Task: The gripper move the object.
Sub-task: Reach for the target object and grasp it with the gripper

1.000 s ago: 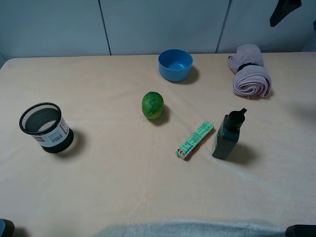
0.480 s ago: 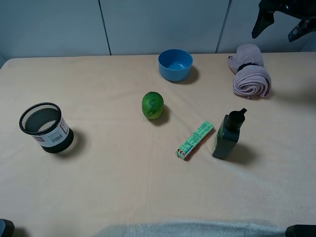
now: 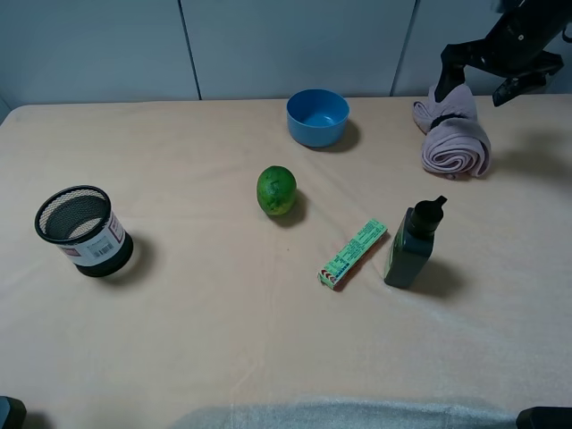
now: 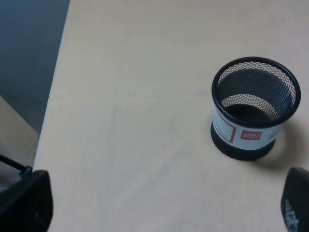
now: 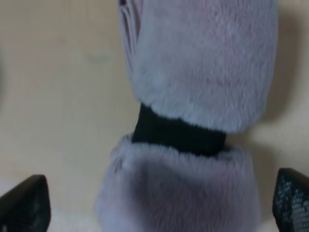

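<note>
A rolled lilac towel (image 3: 456, 134) with a black band lies at the back right of the table. My right gripper (image 3: 472, 89) hangs open just above its far end, one finger on each side. In the right wrist view the towel (image 5: 203, 63) and its band (image 5: 178, 133) fill the space between the spread fingertips (image 5: 24, 205). My left gripper (image 4: 159, 203) is open and empty near the table's left edge, short of the black mesh pen cup (image 4: 253, 108).
The mesh cup (image 3: 82, 230) stands at the left. A blue bowl (image 3: 317, 116) is at the back centre, a green fruit (image 3: 276, 189) in the middle, then a green box (image 3: 353, 254) and a dark green pump bottle (image 3: 413, 246).
My right gripper has come down from the top right corner and moved left until it hangs over the towel. Nothing on the table has moved.
</note>
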`<action>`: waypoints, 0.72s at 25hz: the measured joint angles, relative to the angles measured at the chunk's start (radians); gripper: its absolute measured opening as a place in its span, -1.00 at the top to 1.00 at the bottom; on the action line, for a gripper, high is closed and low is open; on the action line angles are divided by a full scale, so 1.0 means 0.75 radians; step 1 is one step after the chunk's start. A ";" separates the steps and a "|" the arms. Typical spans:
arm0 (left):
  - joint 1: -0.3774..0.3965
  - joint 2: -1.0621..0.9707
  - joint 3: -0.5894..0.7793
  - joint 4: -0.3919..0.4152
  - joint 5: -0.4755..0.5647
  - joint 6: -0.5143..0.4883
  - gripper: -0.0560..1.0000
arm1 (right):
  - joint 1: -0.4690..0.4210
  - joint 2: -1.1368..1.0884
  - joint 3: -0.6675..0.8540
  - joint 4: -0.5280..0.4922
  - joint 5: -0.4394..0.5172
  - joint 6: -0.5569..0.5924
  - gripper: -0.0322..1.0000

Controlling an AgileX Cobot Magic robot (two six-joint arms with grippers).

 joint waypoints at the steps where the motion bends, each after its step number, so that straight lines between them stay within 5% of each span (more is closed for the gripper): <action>1: 0.000 0.000 0.000 0.000 0.000 0.000 -0.88 | 0.000 0.013 -0.002 -0.008 -0.021 -0.001 -0.40; 18: 0.000 0.000 0.000 0.000 0.000 0.000 -0.88 | -0.019 0.173 -0.022 -0.092 -0.149 -0.004 -0.40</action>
